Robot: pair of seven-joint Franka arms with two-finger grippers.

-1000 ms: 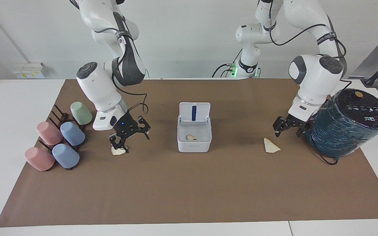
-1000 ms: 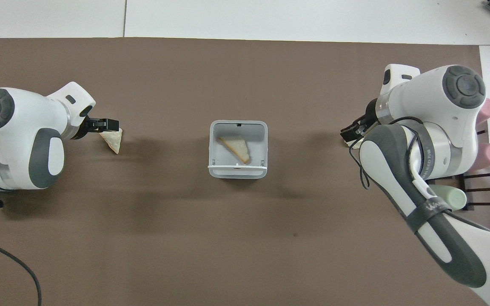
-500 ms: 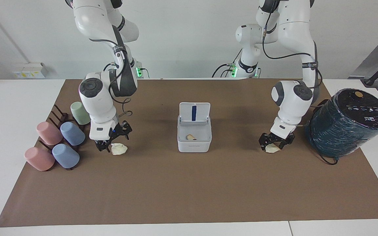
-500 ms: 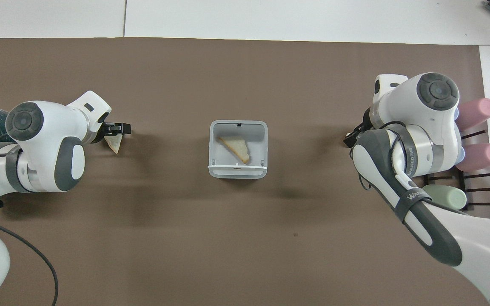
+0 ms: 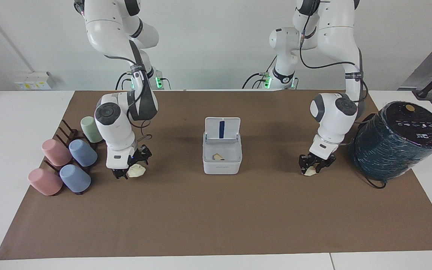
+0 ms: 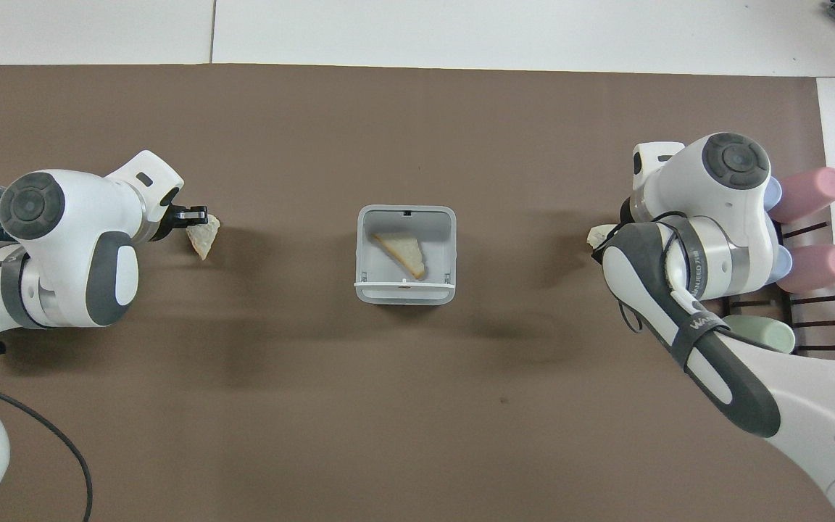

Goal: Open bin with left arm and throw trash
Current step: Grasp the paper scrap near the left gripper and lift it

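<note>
Bin (image 5: 222,157) sits mid-tabletop w/ lid up, one triangle scrap (image 6: 403,254) inside. Left gripper (image 5: 312,167) is down at the flat triangle scrap (image 5: 309,171) toward left arm's end, fingers closing round it. Right gripper (image 5: 128,169) is low, jaws apart, lumpy wad (image 5: 136,171) just beside it, nr the cups (image 5: 69,161).

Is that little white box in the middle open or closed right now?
Open. The bin's lid stands upright, its blue strip showing, and one triangular scrap lies inside.
</note>
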